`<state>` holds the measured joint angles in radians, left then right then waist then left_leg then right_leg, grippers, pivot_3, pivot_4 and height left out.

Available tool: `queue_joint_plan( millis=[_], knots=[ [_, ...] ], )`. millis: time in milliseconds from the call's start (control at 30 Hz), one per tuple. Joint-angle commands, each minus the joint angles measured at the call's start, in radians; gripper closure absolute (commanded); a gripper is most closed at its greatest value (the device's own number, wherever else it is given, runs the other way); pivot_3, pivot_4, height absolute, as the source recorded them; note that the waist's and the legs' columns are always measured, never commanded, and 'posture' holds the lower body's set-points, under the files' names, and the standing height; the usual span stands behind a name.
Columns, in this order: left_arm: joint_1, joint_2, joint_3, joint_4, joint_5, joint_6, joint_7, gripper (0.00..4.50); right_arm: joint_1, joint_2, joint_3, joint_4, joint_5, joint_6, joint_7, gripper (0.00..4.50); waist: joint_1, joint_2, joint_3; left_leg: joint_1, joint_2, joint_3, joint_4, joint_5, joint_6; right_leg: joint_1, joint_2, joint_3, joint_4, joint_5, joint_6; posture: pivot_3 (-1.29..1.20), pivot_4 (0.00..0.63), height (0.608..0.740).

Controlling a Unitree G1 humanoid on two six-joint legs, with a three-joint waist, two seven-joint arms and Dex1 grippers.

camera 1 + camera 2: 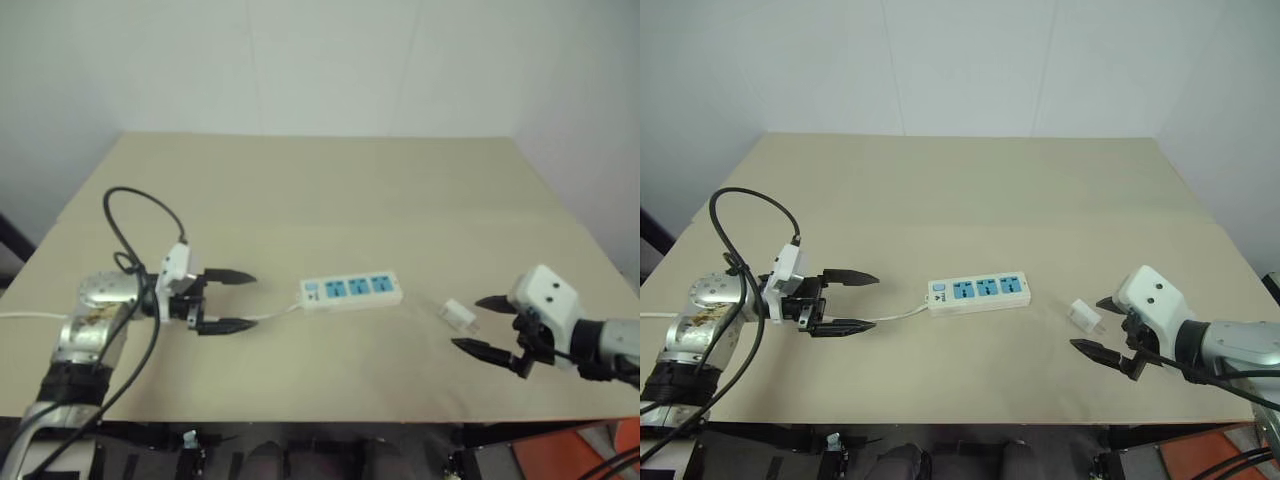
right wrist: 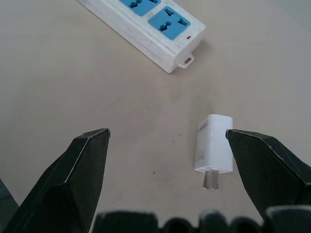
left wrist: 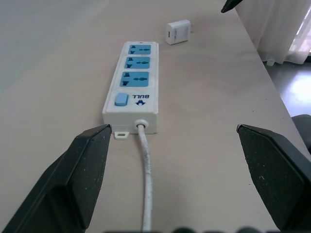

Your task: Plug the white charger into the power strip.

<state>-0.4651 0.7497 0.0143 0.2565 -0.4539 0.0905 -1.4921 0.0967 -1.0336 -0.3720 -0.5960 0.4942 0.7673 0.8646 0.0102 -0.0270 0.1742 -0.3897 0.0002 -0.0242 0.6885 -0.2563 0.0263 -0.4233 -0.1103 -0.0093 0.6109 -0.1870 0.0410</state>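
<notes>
right wrist view: right gripper (image 2: 163, 179) is gaping empty, white charger (image 2: 214, 148) lying just ahead (prongs toward it).

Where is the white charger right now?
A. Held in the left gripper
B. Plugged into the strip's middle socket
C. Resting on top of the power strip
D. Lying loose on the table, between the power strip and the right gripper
D. The white charger lies on its side on the table, prongs bare, apart from the power strip, just ahead of the open right gripper.
</notes>
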Motion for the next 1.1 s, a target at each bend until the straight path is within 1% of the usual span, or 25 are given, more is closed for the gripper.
queue_joint_plan(
  millis=[33, 367, 433, 500, 567, 667, 733, 867, 967, 1100],
  knots=[
    [-0.041, -0.001, 0.017, 0.016, 0.002, -0.024, -0.014, 0.00, -0.012, -0.018, -0.054, 0.001, -0.003, -0.013, 0.008, 0.02, 0.000, 0.000, 0.000, 0.000, 0.000, 0.000, 0.000, 0.000, 0.000, 0.000, 0.000, 0.000, 0.000, 0.000, 0.000, 0.00, 0.150, 0.740],
    [0.006, 0.011, 0.042, 0.001, -0.002, -0.029, 0.007, 0.00, -0.012, -0.027, -0.025, -0.038, 0.001, 0.012, 0.001, 0.02, -0.003, 0.000, 0.000, 0.000, 0.000, 0.000, 0.000, 0.000, 0.000, 0.000, 0.000, 0.000, 0.000, 0.000, 0.000, 0.00, 0.150, 0.740],
    [0.009, 0.005, 0.044, -0.007, -0.001, -0.035, 0.022, 0.00, -0.021, -0.035, -0.030, -0.039, 0.007, 0.022, 0.005, 0.02, -0.002, 0.000, 0.000, 0.000, 0.000, 0.000, 0.000, 0.000, 0.000, 0.000, 0.000, 0.000, 0.000, 0.000, 0.000, 0.00, 0.150, 0.740],
    [-0.001, -0.027, 0.041, 0.009, 0.004, -0.061, 0.047, 0.00, -0.033, -0.044, -0.019, -0.036, 0.005, 0.017, 0.010, 0.02, -0.001, 0.000, 0.000, 0.000, 0.000, 0.000, 0.000, 0.000, 0.000, 0.000, 0.000, 0.000, 0.000, 0.000, 0.000, 0.00, 0.150, 0.740],
    [-0.028, -0.081, 0.029, 0.066, 0.024, -0.114, 0.079, 0.00, -0.042, -0.049, 0.008, -0.033, 0.003, 0.005, 0.021, 0.02, 0.002, 0.000, 0.000, 0.000, 0.000, 0.000, 0.000, 0.000, 0.000, 0.000, 0.000, 0.000, 0.000, 0.000, 0.000, 0.00, 0.150, 0.740],
    [-0.084, -0.161, 0.019, 0.166, 0.040, -0.195, 0.070, 0.00, -0.076, -0.050, 0.049, -0.030, 0.000, 0.018, 0.007, 0.02, 0.004, 0.000, 0.000, 0.000, 0.000, 0.000, 0.001, 0.000, 0.000, 0.001, 0.000, -0.001, 0.000, 0.000, 0.000, 0.00, 0.150, 0.740],
    [-0.138, -0.207, 0.003, 0.260, 0.069, -0.263, 0.053, 0.00, -0.089, -0.049, 0.052, -0.027, 0.003, 0.018, 0.006, 0.02, 0.003, -0.001, 0.000, 0.000, 0.000, 0.000, 0.001, 0.000, 0.000, 0.001, 0.000, -0.001, 0.000, 0.001, -0.001, 0.00, 0.150, 0.740],
    [-0.281, -0.296, -0.007, 0.509, 0.111, -0.397, -0.002, 0.00, -0.125, -0.046, 0.078, -0.042, 0.008, 0.040, -0.013, 0.02, 0.003, -0.001, 0.000, 0.000, -0.001, 0.000, 0.001, 0.000, 0.000, 0.001, 0.000, -0.001, 0.000, 0.001, -0.001, 0.00, 0.150, 0.740],
    [-0.368, -0.340, -0.013, 0.663, 0.149, -0.478, -0.033, 0.00, -0.136, -0.044, 0.086, -0.074, 0.017, 0.065, -0.025, 0.02, 0.002, -0.001, 0.000, -0.001, -0.001, 0.000, 0.002, 0.000, 0.000, 0.001, 0.000, -0.001, 0.000, 0.001, -0.001, 0.00, 0.150, 0.740],
    [-0.433, -0.394, -0.016, 0.794, 0.177, -0.509, -0.091, 0.00, -0.113, -0.033, 0.053, -0.152, 0.042, 0.128, -0.059, 0.02, 0.000, -0.001, 0.000, -0.001, -0.001, 0.000, 0.003, -0.001, 0.002, 0.001, 0.000, -0.001, 0.000, 0.001, -0.001, 0.00, 0.150, 0.740]
  ],
)
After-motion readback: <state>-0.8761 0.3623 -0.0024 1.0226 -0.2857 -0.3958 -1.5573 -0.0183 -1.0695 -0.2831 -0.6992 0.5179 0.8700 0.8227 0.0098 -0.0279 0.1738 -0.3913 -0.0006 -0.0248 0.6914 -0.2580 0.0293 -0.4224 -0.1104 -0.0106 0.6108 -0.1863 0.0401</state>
